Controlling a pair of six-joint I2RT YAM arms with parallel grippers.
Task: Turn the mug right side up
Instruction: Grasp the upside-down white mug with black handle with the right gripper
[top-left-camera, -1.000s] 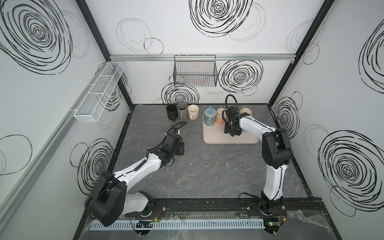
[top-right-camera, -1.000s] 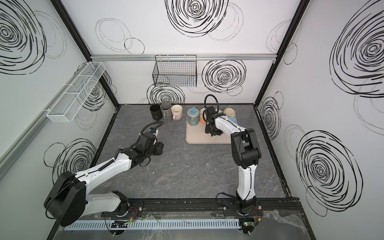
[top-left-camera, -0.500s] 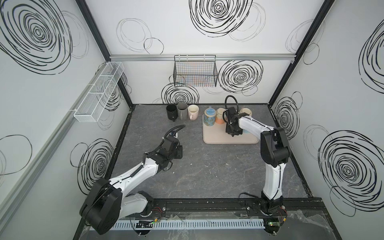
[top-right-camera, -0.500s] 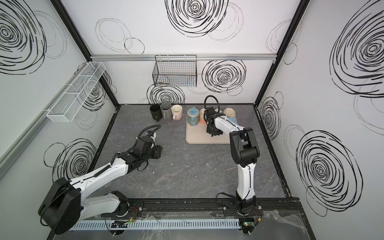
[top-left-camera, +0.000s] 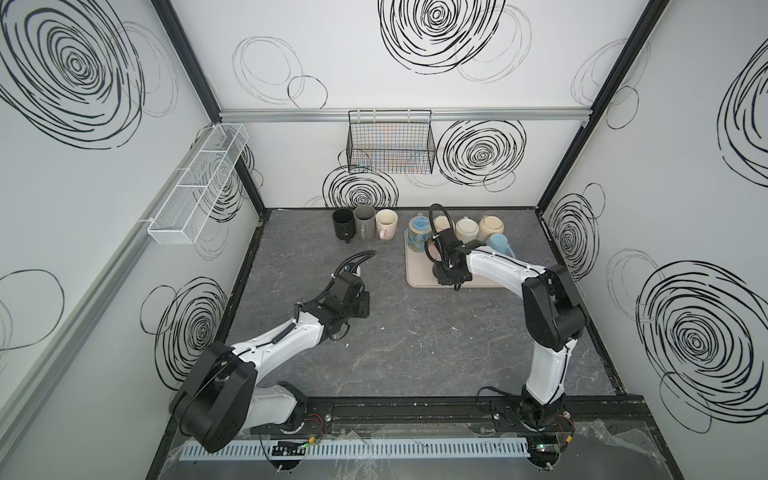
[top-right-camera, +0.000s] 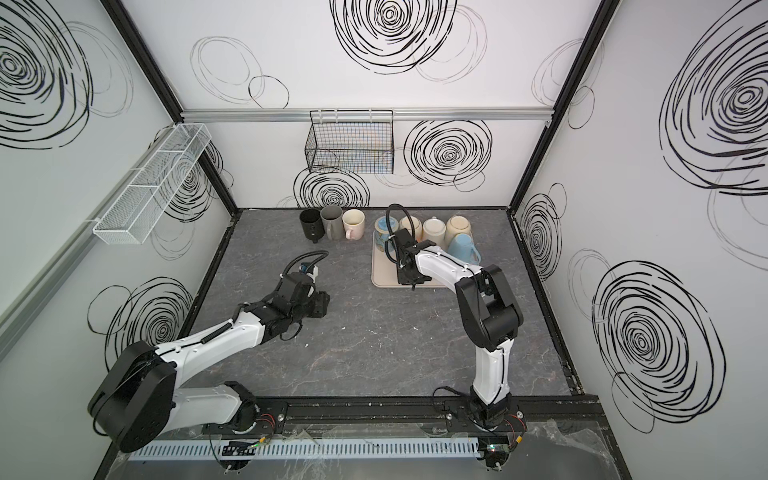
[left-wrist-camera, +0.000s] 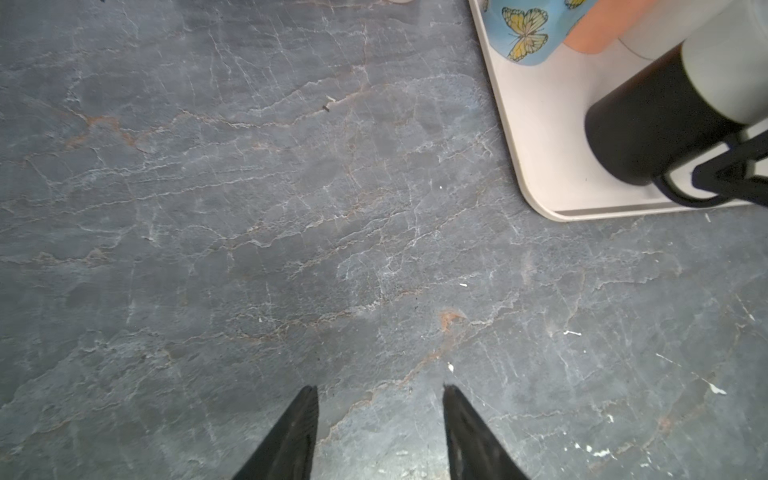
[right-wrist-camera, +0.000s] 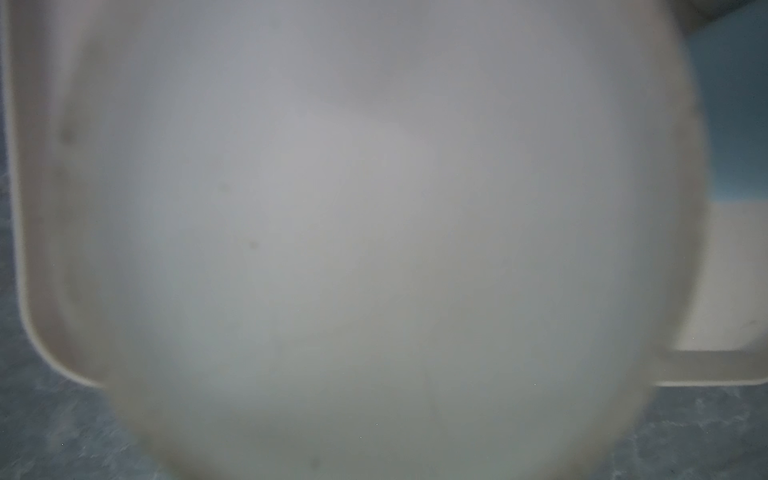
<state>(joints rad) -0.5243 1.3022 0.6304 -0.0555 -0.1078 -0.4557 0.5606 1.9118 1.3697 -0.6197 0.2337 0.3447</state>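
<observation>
Well left of the tray (top-left-camera: 419, 283), the left gripper (left-wrist-camera: 378, 388) hangs over the bare table (left-wrist-camera: 291, 208). Its jaws stand apart with nothing between them.

Just beyond the tray's far left corner, three cups stand in a touching row with their mouths up: black (top-left-camera: 343, 222), grey (top-left-camera: 365, 219) and cream (top-left-camera: 387, 222).

At the tray's far left corner is a butterfly cup (top-left-camera: 417, 237), with an orange cup (left-wrist-camera: 598, 37) just beside it to the right.

The mug (left-wrist-camera: 648, 124) is in the near left part of the tray, close to the rounded corner. It is black at one end and pale grey at the other, and the black end meets the tray. Which end is its mouth cannot be told. In both top views the arm hides nearly all of it, and in the right wrist view its pale surface (right-wrist-camera: 374, 249) fills the frame, blurred.

The right gripper (top-left-camera: 449, 273) is over it, clamped on the mug's black handle (left-wrist-camera: 685, 195).

Right of that, two pale cups (top-left-camera: 466, 228) (top-left-camera: 491, 226) sit along the tray's far edge, with a blue cup (top-left-camera: 498, 243) just in front of them.
</observation>
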